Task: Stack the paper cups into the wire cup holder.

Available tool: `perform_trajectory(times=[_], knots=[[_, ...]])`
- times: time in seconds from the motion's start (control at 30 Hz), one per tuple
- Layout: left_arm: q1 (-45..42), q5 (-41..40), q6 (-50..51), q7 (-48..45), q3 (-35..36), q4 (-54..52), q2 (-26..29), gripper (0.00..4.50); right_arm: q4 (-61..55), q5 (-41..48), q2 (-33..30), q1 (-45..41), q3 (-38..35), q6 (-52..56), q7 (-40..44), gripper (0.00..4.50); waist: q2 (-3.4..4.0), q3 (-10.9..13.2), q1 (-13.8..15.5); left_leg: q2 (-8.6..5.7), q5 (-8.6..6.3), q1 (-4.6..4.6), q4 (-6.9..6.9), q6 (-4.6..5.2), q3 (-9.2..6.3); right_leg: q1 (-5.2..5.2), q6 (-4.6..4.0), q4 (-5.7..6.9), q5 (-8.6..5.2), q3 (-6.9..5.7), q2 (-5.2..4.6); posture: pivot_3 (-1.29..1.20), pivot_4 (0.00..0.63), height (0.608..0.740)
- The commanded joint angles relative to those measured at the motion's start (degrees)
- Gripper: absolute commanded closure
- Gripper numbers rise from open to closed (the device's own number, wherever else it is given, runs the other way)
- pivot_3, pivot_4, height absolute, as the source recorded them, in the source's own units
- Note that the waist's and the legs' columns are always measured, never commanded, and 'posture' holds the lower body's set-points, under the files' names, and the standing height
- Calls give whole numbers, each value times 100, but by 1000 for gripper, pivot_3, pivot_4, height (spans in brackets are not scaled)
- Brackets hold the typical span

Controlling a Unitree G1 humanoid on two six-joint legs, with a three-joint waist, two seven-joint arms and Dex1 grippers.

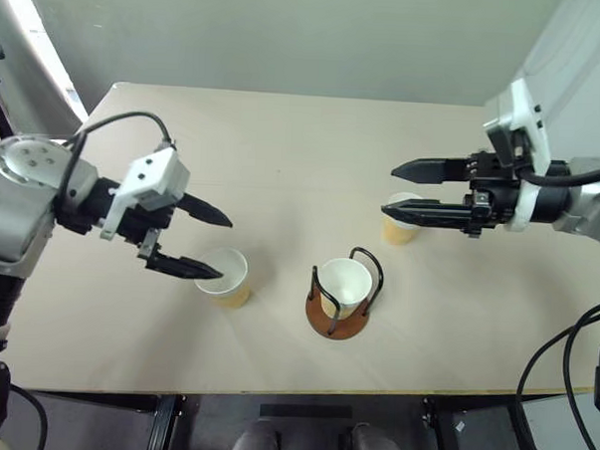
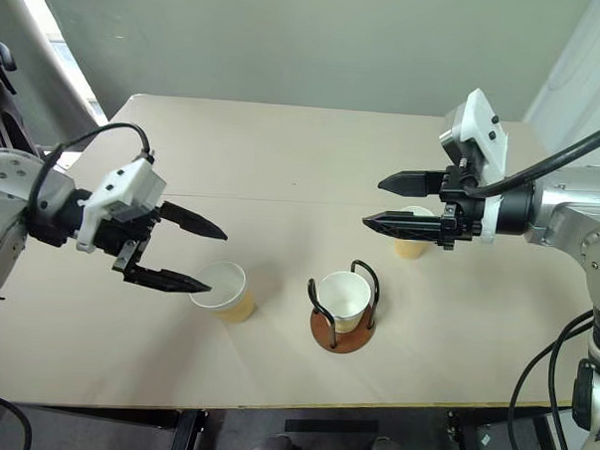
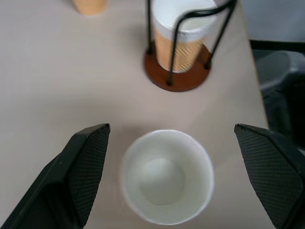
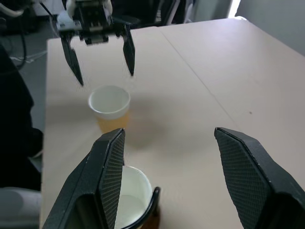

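three paper cups stand upright on the pale beige table point(image 1: 284, 135), all alike: small and tapered, tan to orange-yellow outside, white inside, each with a rolled white rim.

one cup point(image 1: 345, 287) sits inside the wire cup holder point(image 1: 341, 297), near the front edge of the table about midway between the arms. the holder has a round reddish-brown disc base and thin black wire loops that rise around the cup and arch just above its rim. in the left wrist view the cup's orange wall shows between the wires and its white mouth stands open at the top.

a second cup point(image 1: 224, 276) stands free on the table to the left of the holder, near it but apart. the left gripper point(image 1: 215, 245) hangs just above and beside this cup, its two black fingers spread wide, one on each side of the rim without touching it; it holds nothing.

the third cup point(image 1: 401, 219) stands further back and to the right of the holder, partly hidden behind the right gripper point(image 1: 396, 189). that gripper is raised clear of the table, its fingers parted and empty.
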Motion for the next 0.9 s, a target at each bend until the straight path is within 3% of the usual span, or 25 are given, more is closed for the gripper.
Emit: perform_trajectory(times=[0.03,0.3,0.5,0.7,0.9], knots=[[58,-251,316,-40,308,-485,162,0,173,233,-202,-149,-525,-88,75,1515,0,0,-2,0,0,0,0,0,1,0,0,0,0,1,0,0,150,740],[28,228,-263,-265,8,-477,590,0,464,308,-608,-82,-776,-307,304,1515,1,0,-7,5,0,6,-8,0,3,-4,-8,6,-4,3,3,0,150,740],[-136,530,-481,-265,-264,-367,452,0,325,4,-837,349,-754,-731,315,1515,1,0,-5,4,-1,7,-6,-1,2,-1,-11,7,-3,2,0,0,150,740],[69,343,-230,-264,-319,-723,345,0,428,65,-950,600,-940,-885,353,1515,1,0,-8,5,-2,7,-9,-2,3,-2,-11,9,-3,1,0,0,150,740],[263,230,-367,-265,-430,-828,608,0,584,101,-1058,656,-1024,-913,391,1515,0,0,-7,6,-3,7,-10,-4,4,-2,-11,9,-3,1,0,0,150,740]])
